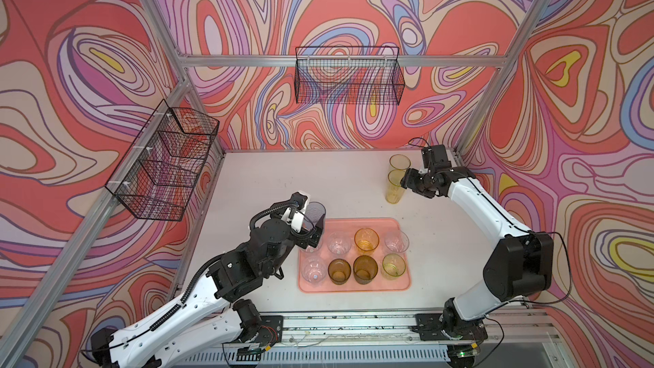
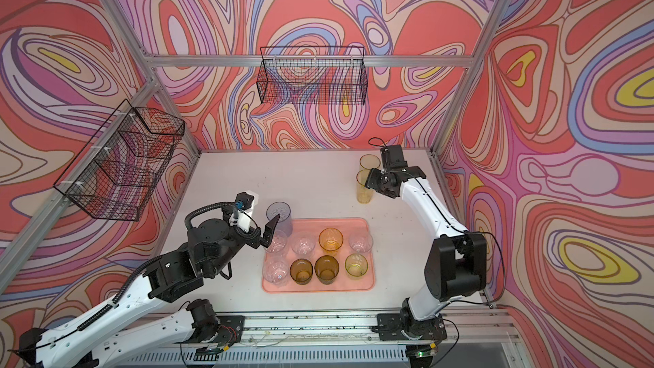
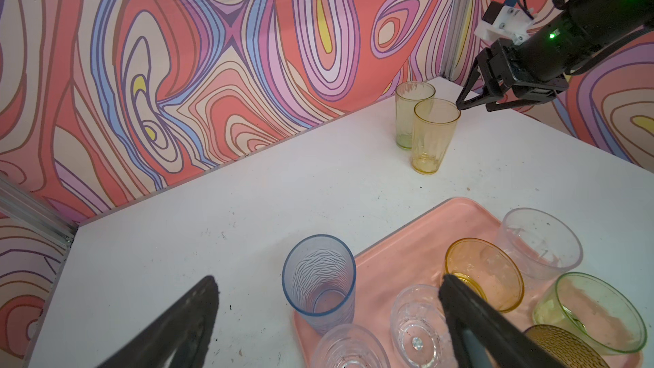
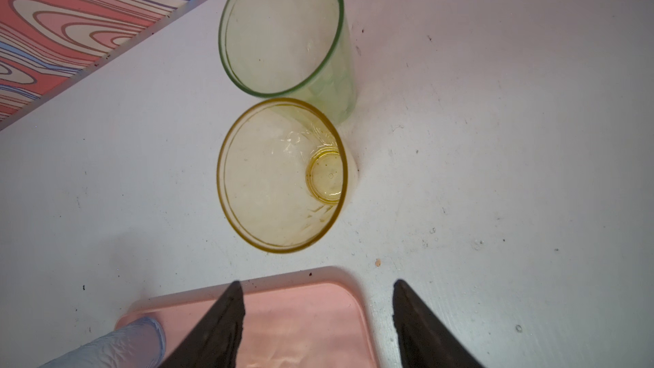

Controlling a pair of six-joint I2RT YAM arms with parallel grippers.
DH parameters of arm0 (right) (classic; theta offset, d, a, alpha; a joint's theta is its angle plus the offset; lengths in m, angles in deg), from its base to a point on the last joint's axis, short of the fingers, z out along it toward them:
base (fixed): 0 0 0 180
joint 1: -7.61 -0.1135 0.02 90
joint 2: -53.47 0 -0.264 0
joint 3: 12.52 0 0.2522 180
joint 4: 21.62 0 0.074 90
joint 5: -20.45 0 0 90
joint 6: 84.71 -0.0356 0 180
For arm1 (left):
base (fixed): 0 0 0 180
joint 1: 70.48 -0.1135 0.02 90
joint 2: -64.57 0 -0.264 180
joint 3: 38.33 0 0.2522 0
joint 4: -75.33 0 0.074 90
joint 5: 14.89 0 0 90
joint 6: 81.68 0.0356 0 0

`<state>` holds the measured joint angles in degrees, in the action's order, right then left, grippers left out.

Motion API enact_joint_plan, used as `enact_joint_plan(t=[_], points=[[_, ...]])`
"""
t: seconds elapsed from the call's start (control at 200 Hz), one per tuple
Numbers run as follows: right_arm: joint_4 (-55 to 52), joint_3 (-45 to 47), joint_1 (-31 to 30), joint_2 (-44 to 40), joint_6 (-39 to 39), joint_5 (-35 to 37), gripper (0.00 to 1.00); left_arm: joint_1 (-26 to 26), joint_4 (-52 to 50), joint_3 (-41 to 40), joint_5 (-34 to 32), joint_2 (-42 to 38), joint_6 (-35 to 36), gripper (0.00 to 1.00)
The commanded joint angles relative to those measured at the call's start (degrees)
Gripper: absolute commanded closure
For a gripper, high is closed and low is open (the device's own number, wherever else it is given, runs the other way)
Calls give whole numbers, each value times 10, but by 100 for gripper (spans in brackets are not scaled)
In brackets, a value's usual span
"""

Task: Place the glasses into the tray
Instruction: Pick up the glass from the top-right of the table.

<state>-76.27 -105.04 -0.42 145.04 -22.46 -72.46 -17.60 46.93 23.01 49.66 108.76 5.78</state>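
**A:** Starting at the left, our left end effector (image 3: 327,277) has its jaws spread wide and holds nothing. The blue glass (image 1: 316,208) stands upright just ahead of it, at the far left corner of the tray (image 1: 354,287). We cannot tell whether its foot sits inside the rim or on it.

**B:** If it is on the rim, a light nudge from us could tip it onto the counter (image 1: 269,178). One finger (image 3: 470,316) also hangs over the clear glasses (image 3: 410,316) in that corner, so a careless sweep might knock those as well.

**A:** Further along, the tray holds eight glasses upright in two close rows. Space is our worry there. A glass lowered carelessly may clip a neighbour's rim.

**B:** Past the tray, on the counter near the far right corner, the yellow glass (image 4: 279,175) stands just beside the green glass (image 4: 283,26). We cannot tell whether they touch.

**A:** Our right end effector (image 4: 317,282) has its jaws parted with nothing between them. The left wrist view shows a tip right at the yellow rim.

**B:** If we close too shallow there, we would catch only the lip. If we push forward, the yellow glass would slide into the green one. Both are tall with narrow feet, so we judge either could topple.
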Motion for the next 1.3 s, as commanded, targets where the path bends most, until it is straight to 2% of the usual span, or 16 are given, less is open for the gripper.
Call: enact_joint_plan(t=[0.0,0.125,0.371,0.551,0.781,1.297], points=[[34,11,9,3,-10,-7,38,0,8,12,3,6,8,0],[44,13,16,12,-16,-5,50,0,5,15,5,12,7,0],[39,5,21,33,-10,19,61,0,1,18,1,12,9,0],[41,0,21,46,-10,8,66,0,0,19,1,12,10,0],[44,-4,22,62,-12,5,78,0,0,21,-7,13,11,0],[46,-9,22,80,1,-9,81,0,-17,25,-10,26,12,0]])
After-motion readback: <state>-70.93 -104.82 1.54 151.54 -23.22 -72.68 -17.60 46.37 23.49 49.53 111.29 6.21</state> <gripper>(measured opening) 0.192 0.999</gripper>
